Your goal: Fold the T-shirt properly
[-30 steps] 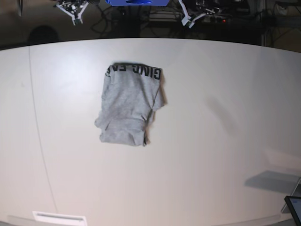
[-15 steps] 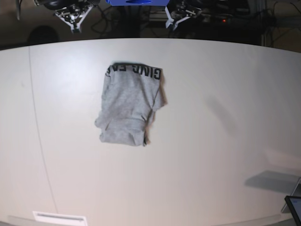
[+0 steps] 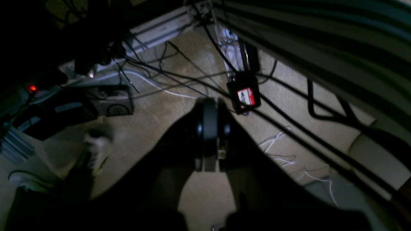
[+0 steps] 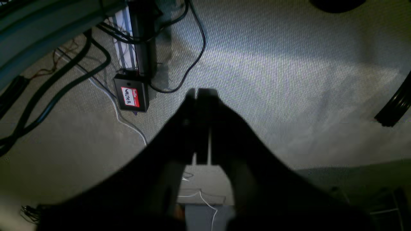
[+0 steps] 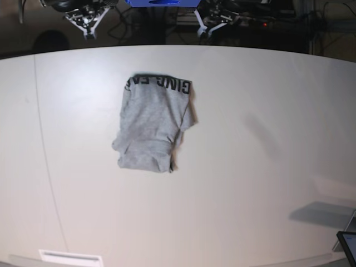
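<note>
T-shirt (image 5: 153, 127), heather grey, lies folded into a rough rectangle on the white table (image 5: 267, 111), left of centre in the base view, with black lettering showing along its far edge and a sleeve poking out on its right side. Both arms are up beyond the far table edge, well apart from it. The left gripper (image 3: 210, 106) and right gripper (image 4: 202, 93) hang over carpet and cables, jaws pressed together, holding nothing.
</note>
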`<state>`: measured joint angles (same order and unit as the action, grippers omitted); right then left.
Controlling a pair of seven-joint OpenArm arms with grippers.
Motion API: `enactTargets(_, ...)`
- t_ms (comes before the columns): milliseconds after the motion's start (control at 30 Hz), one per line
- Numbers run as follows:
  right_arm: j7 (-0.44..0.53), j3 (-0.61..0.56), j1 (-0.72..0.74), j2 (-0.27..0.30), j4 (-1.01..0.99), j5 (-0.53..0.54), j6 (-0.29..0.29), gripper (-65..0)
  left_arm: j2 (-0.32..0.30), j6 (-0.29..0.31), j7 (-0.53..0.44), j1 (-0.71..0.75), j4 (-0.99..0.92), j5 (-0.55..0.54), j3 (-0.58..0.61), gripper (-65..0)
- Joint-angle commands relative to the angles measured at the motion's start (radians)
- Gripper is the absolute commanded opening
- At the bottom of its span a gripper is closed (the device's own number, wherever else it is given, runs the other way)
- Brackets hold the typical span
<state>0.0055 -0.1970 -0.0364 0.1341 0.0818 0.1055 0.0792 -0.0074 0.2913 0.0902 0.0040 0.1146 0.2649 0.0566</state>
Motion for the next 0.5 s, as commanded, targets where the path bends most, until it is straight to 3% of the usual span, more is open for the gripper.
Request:
enactTargets(0, 0.001, -0.003, 0.000, 0.009, 0.000, 0.001, 0.001, -65.0, 0.005, 0.006, 0.003, 0.003, 0.000, -0.002, -0.002, -65.0)
enactTargets(467, 0.003, -0.003, 0.023, 0.009, 0.005, 0.001, 0.000, -65.0, 0.054, 0.006, 0.003, 0.000, 0.003, -0.003, -0.004, -65.0)
